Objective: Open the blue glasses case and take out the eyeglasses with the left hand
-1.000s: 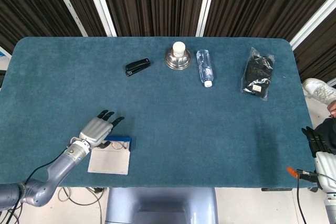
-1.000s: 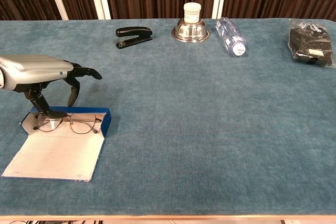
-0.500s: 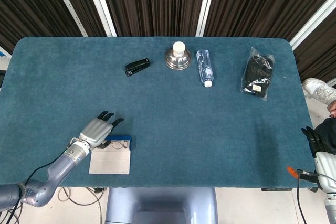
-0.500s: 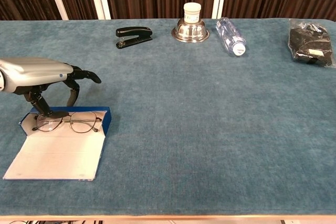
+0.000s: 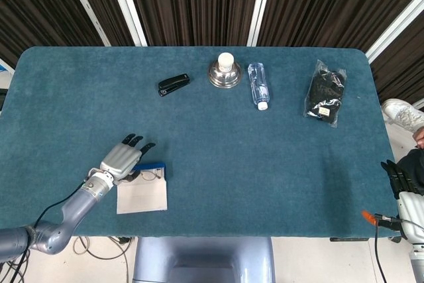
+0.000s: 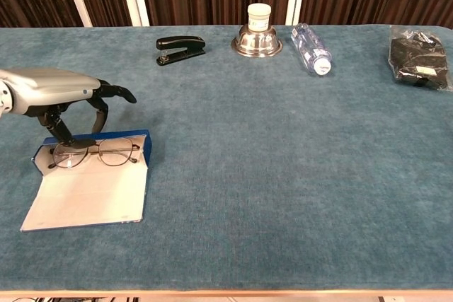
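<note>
Teal table (image 6: 283,175), unlabelled glasses case (image 6: 88,192)

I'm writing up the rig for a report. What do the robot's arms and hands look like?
The left hand has a silver-grey metallic shell on its back and black fingers. Its arm is a grey rounded tube with a thin black cable running alongside. The right hand shows only at the frame edge: dark fingers, a whitish wrist, and an orange-tipped cable nearby.

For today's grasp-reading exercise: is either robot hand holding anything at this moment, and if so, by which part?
It cannot be told. The left hand reaches its fingers down onto the eyeglasses lying in the open blue glasses case, but whether it has a grip on anything does not show clearly. The right hand holds nothing.
</note>
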Controlling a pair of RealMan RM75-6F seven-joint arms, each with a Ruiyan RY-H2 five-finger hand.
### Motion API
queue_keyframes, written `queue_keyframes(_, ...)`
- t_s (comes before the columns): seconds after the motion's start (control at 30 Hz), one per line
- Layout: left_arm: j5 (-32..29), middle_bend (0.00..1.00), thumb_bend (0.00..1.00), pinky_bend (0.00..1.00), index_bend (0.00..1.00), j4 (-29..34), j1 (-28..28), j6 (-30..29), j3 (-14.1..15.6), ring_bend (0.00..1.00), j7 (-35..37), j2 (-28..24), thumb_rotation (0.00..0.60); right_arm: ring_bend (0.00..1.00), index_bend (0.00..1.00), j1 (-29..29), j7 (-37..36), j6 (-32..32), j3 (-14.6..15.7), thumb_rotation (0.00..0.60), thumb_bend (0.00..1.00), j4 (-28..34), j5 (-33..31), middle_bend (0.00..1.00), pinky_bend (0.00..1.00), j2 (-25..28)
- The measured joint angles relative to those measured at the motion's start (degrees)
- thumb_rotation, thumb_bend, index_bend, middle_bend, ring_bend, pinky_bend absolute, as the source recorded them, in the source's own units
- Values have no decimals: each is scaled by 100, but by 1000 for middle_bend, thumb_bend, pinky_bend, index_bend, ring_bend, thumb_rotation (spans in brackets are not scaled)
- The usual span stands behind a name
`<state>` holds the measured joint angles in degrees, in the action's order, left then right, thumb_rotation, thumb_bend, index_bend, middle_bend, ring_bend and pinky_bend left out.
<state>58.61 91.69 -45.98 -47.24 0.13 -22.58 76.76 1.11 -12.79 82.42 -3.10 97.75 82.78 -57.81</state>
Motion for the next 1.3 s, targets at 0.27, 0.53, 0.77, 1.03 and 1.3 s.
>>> queue_keyframes(0.27,-140,508,369,36,105,-456,-159,132,-171,41,-48,159,600,0,0,2,6,-2,0,600,201,-10,1,0,199,-4)
queue_keyframes(0.53,-244,508,369,36,106,-825,-367,288,-308,41,-155,337,600,0,0,0,9,0,-3,600,201,-7,-4,0,199,-6)
queue_keyframes(0.77,-228,510,369,36,112,-1096,-500,298,-376,51,-282,454,600,0,0,1,-10,-8,-5,600,201,-1,-13,0,199,1)
queue_keyframes(1.03,-75,510,369,36,113,-1236,-621,305,-433,52,-359,410,600,0,0,3,-13,-16,-6,600,201,-3,-19,0,199,0)
queue_keyframes(1.3,194,510,369,36,115,-1486,-686,315,-416,51,-360,455,600,0,0,-2,-5,-10,-8,600,201,4,-25,0,199,1)
